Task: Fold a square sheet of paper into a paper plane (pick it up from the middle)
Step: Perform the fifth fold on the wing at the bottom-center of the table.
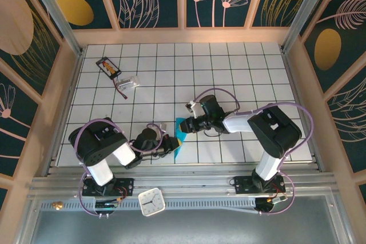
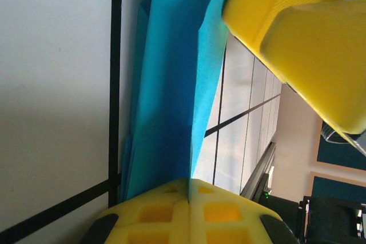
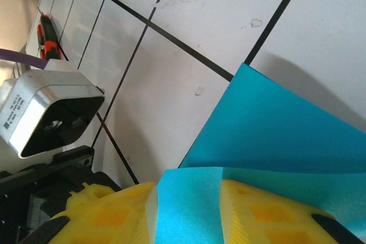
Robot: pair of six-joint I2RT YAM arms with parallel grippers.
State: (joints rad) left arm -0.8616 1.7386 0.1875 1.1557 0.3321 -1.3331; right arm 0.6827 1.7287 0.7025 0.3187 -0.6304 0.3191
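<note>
The teal-blue square sheet of paper [image 1: 180, 135] is folded into a narrow, layered strip and stands up off the white grid floor between my two grippers. My left gripper [image 1: 170, 143] is shut on its near end: in the left wrist view the yellow pads [image 2: 166, 210] meet on the paper's edge [image 2: 171, 84]. My right gripper [image 1: 187, 124] is at the far end. In the right wrist view its jaws [image 3: 189, 210] stand apart, with a flap of the paper [image 3: 274, 135] lying in the gap. The right gripper's yellow fingers [image 2: 303, 32] sit beside the paper's top.
A small black card with orange marks [image 1: 108, 67] and a clear little piece on a cable [image 1: 130, 82] lie at the back left. A white clock [image 1: 152, 202] sits on the near rail. The left arm's camera housing [image 3: 46, 112] is close to the right gripper.
</note>
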